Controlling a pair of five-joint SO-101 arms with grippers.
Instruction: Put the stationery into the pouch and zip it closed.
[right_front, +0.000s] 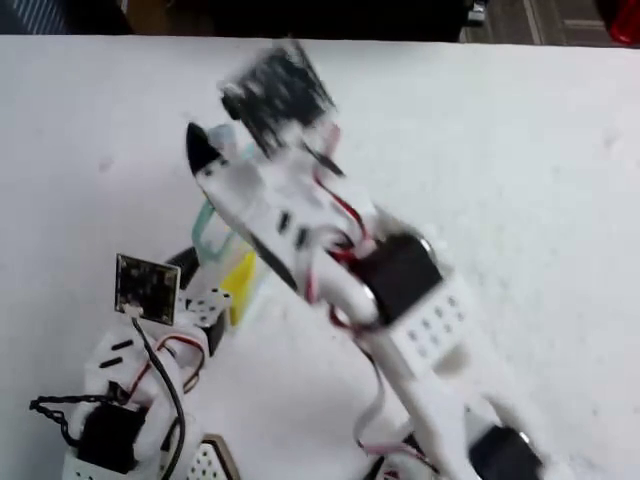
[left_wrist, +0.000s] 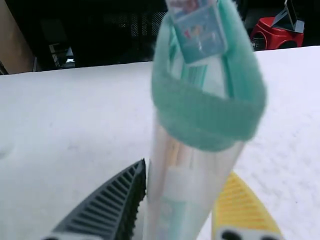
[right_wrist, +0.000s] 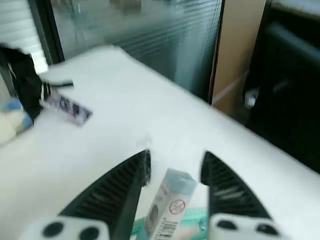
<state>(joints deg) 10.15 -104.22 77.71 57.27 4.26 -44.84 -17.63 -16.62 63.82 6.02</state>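
Pouch (left_wrist: 200, 165) walls are pinched between the dark and yellow fingers of the left gripper (left_wrist: 189, 170), which is clamped on the clear body below the teal zip band (left_wrist: 205, 115). The pouch's long axis runs straight out from that gripper to the mouth. A pale blue tagged stationery pack (left_wrist: 195, 25) sticks out past the band along the same line, only partly inside.

The right gripper (right_wrist: 176, 156) is at that mouth end with its jaws spread. The pack (right_wrist: 167, 205) lies between them, with the zip band (right_wrist: 192, 217) just behind it. Blur hides whether either finger touches the pack.

So the relation that matters is end-on: the right arm is the one near the opening, and the pack probably needs to be pushed down the pouch's axis towards the left gripper before any zipping.

From above, the right arm (right_front: 400, 290) slants across the table (right_front: 520, 150) and passes close over the left gripper (right_front: 212, 272) and the pouch (right_front: 205, 228). That spot is crowded. Open table lies to the far side and towards the right arm's side, and the table's far edge is well apart.
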